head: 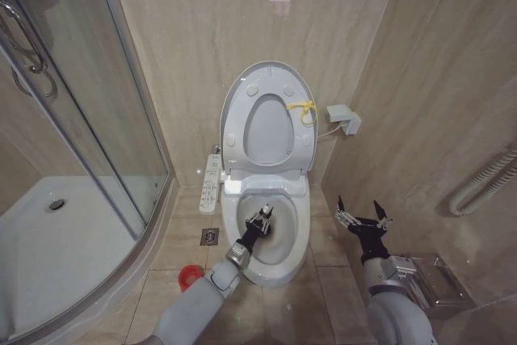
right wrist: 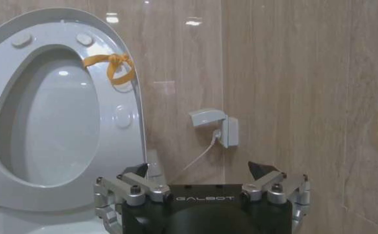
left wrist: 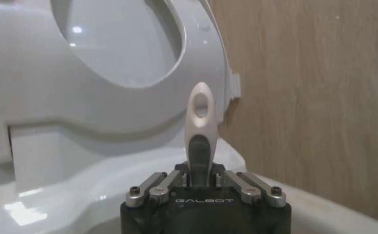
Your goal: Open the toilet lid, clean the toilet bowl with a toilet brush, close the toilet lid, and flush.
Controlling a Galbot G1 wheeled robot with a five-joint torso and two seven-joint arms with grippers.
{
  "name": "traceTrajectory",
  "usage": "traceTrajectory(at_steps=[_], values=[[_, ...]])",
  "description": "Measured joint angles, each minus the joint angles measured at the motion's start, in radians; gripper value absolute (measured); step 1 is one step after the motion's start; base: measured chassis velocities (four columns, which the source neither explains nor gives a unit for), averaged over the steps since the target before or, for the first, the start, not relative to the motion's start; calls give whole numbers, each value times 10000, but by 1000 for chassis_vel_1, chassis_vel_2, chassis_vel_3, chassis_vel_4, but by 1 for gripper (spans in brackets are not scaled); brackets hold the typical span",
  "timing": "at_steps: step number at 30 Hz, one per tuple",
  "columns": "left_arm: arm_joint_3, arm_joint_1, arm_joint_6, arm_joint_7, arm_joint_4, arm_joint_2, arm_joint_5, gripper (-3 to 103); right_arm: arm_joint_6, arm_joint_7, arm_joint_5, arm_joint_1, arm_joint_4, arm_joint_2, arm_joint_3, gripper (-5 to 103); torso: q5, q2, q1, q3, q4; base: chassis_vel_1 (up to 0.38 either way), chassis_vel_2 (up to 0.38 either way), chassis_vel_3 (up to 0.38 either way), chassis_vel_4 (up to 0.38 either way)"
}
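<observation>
The toilet lid [head: 266, 131] stands raised against the back wall, with the ring seat [head: 236, 123] up against it and a yellow tie [head: 303, 111] at one edge. Below them the white toilet bowl [head: 300, 220] lies uncovered. My left gripper [head: 260, 220] is held level above the bowl, shut on the toilet brush, whose pale handle [left wrist: 200, 122] sticks up between the fingers. Its bristle head is hidden. In the left wrist view the handle points toward the raised lid [left wrist: 117, 44]. My right gripper [head: 362, 217] hangs open and empty to the right of the bowl, facing the lid [right wrist: 52, 131] and wall.
A red cup holder [head: 191, 276] sits on the floor left of the bowl, near a floor drain [head: 209, 237]. The button panel [head: 211, 183] lies along the bowl's left side. The glass shower enclosure [head: 97, 119] stands left. A wall box [head: 343, 117] and wall pipes [head: 485, 183] are on the right.
</observation>
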Motion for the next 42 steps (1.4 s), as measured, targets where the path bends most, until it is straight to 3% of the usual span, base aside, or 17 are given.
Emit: traceTrajectory(at_steps=[9,11,16,30,37,40,42], values=[[-87,559,435,-258,-1694,-107,59,19,0,0,0,0,0,0,0,100,-3,0,0,0,-2,0,0,0,0],[-33,789,491,-380,-2478,-106,720,19,0,0,0,0,0,0,0,100,-2,0,-1,-1,-2,0,0,0,0],[32,860,404,-391,-2668,-99,1105,19,0,0,0,0,0,0,0,100,-2,0,-1,-1,0,0,0,0,0],[-223,825,231,-390,-2199,-4,863,19,0,0,0,0,0,0,0,100,-2,0,-1,-1,-1,0,0,0,0],[-952,1384,848,-832,-3737,371,913,19,0,0,0,0,0,0,0,100,-4,-1,0,-1,-2,0,0,0,0],[-1562,2174,1288,-1127,-5188,904,1119,19,0,0,0,0,0,0,0,100,-4,-1,-1,-1,1,0,0,0,0],[-1743,2407,1333,-1164,-5531,1053,1183,19,0,0,0,0,0,0,0,100,-5,-1,-1,-1,0,0,0,0,0]])
